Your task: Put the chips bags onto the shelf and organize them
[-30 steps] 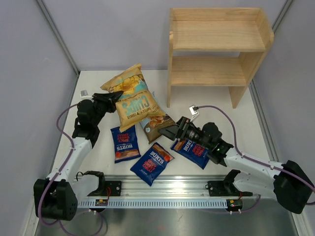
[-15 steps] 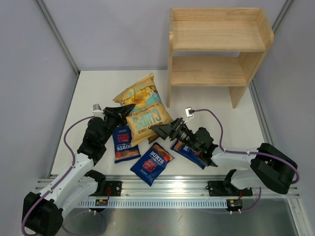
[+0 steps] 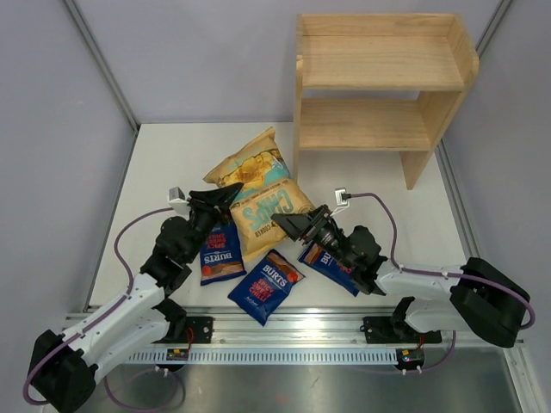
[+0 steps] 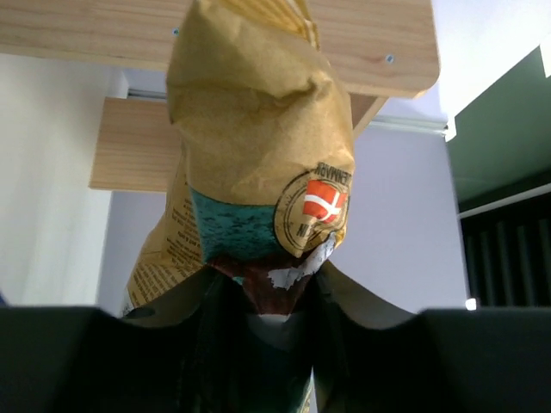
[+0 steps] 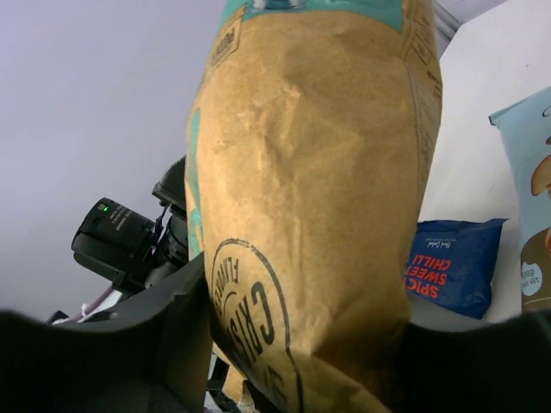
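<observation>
The golden-yellow chips bag (image 3: 261,191) is held up off the table between both grippers, just left of the wooden shelf (image 3: 379,86). My left gripper (image 3: 225,194) holds the bag's left edge; the pinch shows in the left wrist view (image 4: 274,288). My right gripper (image 3: 297,224) is closing on its right lower edge, as the right wrist view shows (image 5: 310,344). Three dark blue BURTS bags lie flat near the front: left (image 3: 219,249), middle (image 3: 265,284), right (image 3: 334,263). The pale blue bag shows only at the right wrist view's edge (image 5: 529,206).
The shelf's two tiers hold nothing, and its left side panel (image 3: 297,129) stands just right of the lifted bag. Grey walls close in the table at left and right. The rail (image 3: 293,331) with the arm bases runs along the front edge.
The left gripper has carried the yellow bag to the right, toward the shelf's left side. The left arm has swung in over the left BURTS bag. The BURTS bags have not moved.
</observation>
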Controlling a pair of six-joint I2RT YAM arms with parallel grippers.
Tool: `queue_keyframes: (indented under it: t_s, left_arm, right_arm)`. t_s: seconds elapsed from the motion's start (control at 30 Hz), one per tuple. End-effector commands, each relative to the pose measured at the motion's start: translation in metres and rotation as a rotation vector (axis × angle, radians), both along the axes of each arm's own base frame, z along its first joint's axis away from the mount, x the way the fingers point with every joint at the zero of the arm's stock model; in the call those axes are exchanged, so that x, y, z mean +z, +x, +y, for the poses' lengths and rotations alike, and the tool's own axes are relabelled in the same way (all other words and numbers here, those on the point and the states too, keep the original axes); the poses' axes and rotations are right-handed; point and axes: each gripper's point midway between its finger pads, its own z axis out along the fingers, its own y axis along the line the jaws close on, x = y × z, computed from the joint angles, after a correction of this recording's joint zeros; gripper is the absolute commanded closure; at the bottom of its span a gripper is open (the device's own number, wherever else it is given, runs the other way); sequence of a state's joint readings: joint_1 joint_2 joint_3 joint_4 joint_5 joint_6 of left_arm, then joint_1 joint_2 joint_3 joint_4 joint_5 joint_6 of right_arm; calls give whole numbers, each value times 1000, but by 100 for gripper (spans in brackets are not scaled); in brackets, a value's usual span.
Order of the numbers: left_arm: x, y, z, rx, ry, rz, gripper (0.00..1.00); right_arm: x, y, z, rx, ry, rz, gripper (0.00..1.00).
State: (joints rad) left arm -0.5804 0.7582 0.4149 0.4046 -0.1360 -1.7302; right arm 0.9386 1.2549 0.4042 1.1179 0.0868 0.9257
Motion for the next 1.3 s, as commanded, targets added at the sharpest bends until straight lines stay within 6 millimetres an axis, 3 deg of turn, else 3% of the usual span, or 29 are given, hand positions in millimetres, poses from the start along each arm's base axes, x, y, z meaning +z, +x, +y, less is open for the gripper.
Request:
queue_keyframes:
  t_s: [0.0,0.07,0.1,0.17,0.2,0.27,0.3,0.33,0.37,0.4,0.47,0.53,0.67,0.7,0.73,0.8,0.83,0.93,1.0,1.03,1.07,1.1,1.13,1.17,1.2,1.27]
  left_arm:
    - [9,-19,-7,-51,89,-103,56]
    - [12,-20,0,-18,135,-137,45]
    - [13,-24,5,-4,168,-155,35]
    - [14,-25,12,29,191,-172,28]
    - [8,-25,15,38,229,-163,23]
    - [17,-29,26,77,256,-185,16]
    - [3,-29,29,83,328,-149,9]
    - [3,-31,34,95,360,-145,6]
    - [7,-33,43,130,386,-149,2]
    - [4,-37,49,137,476,-134,1]
    - [8,-40,62,170,562,-129,1]
    - [14,-46,72,173,679,-130,1]
    - [34,-58,81,150,829,-177,1]
    - [30,-59,81,128,899,-177,1]
    - [46,-64,84,131,903,-201,1]
    - [44,-68,82,83,966,-213,1]
    - [55,-72,82,79,966,-237,1]
    - [58,-80,78,28,1008,-283,1]
    - [59,-86,75,-11,1036,-320,1]
    - [57,-87,74,-28,1049,-326,1]
    - [59,-91,70,-60,1064,-356,1]
    - [56,-94,69,-86,1082,-360,1]
    - [56,-96,68,-104,1093,-370,1]
    - [54,-99,63,-144,1111,-392,1]
    - [55,-102,63,-160,1122,-403,1]
    - [54,-108,64,-185,1148,-425,1]
  right_arm:
    - [33,-6,-24,-67,76,-65,47]
    - [24,-10,-31,-71,44,-56,60]
    - [34,-15,-39,-76,54,-88,64]
    - [27,-19,-44,-77,22,-86,75]
    - [38,-24,-52,-85,31,-118,77]
    - [27,-23,-59,-112,-16,-91,78]
    - [35,-26,-70,-132,0,-105,78]
    - [35,-27,-74,-145,-8,-103,78]
    - [23,-23,-79,-176,-53,-69,78]
    - [31,-26,-89,-196,-35,-79,78]
    - [23,-22,-100,-247,-75,-54,79]
    - [29,-23,-114,-288,-68,-60,79]
    - [35,-7,-143,-439,-99,-34,79]
    - [35,-1,-148,-468,-115,-31,79]
    - [44,8,-156,-495,-111,-40,79]
    - [47,23,-163,-510,-104,-22,79]
    - [50,36,-180,-565,-89,-21,79]
    - [66,47,-176,-497,-67,-39,79]
    - [69,66,-188,-532,-76,-35,79]
    - [80,66,-183,-481,-82,-57,79]
    - [83,77,-196,-504,-75,-53,79]
    - [73,92,-196,-485,-96,-9,79]
    - [79,93,-189,-408,-101,-19,79]
    - [85,99,-195,-397,-61,-17,79]
    - [73,118,-211,-426,-61,32,79]
    - [71,136,-226,-419,-55,49,79]
